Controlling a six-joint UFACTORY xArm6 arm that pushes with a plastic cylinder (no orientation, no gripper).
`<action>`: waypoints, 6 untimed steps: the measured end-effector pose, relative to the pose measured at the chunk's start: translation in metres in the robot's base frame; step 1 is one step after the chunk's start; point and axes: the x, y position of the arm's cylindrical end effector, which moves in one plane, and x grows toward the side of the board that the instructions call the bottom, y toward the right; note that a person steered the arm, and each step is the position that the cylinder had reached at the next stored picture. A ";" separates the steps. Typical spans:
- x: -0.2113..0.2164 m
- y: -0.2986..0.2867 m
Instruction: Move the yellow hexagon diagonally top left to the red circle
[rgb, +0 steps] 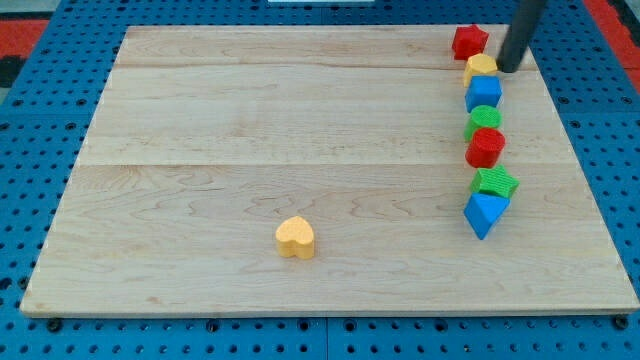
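Note:
The yellow hexagon (481, 67) lies near the board's top right, at the head of a column of blocks. The red circle (486, 147) sits lower in that column. My tip (508, 69) is just to the right of the yellow hexagon, touching or almost touching it. A red star-like block (469, 42) lies just up and left of the hexagon.
In the column below the hexagon are a blue block (484, 93), a green block (483, 121), the red circle, another green block (495, 182) and a blue triangle-like block (485, 213). A yellow heart (296, 237) lies alone at bottom centre. The wooden board (250, 150) rests on a blue pegboard.

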 end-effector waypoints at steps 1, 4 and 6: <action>0.004 -0.011; -0.004 -0.113; 0.034 -0.159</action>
